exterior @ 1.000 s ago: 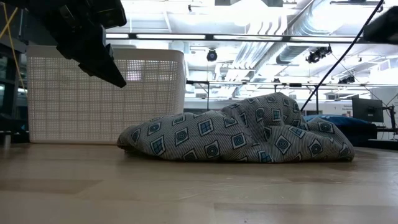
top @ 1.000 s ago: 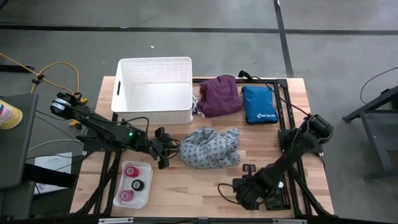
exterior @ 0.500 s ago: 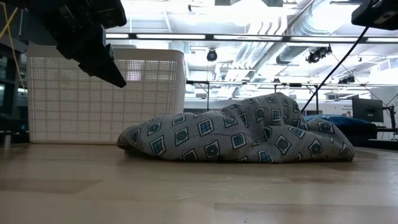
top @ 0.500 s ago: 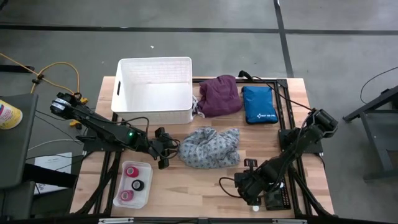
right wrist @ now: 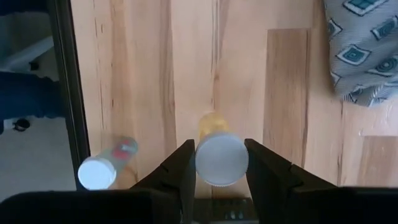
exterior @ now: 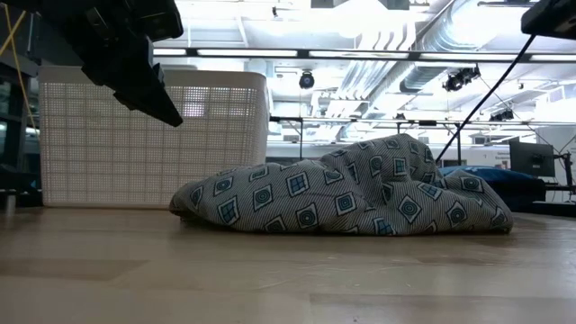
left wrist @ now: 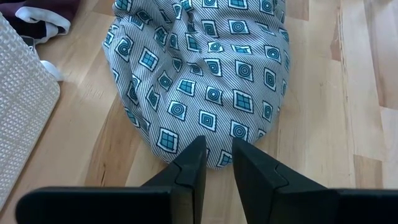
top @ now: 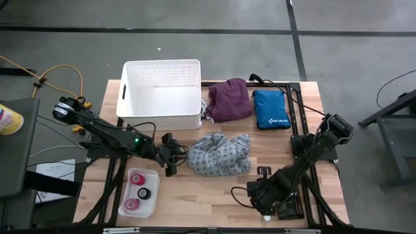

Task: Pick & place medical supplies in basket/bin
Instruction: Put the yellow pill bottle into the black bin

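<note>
The right hand (right wrist: 217, 163) grips a white-capped vial (right wrist: 221, 157) by its cap — it could slip loose mid-carry. The left hand (left wrist: 217, 163), narrow and empty, hovers near the patterned cloth (left wrist: 205, 74).

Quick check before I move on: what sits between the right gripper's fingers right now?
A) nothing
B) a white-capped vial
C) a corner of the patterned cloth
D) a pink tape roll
B: in the right wrist view the right gripper has its fingers on either side of a white-capped vial; a second vial lies loose on the table.
</note>
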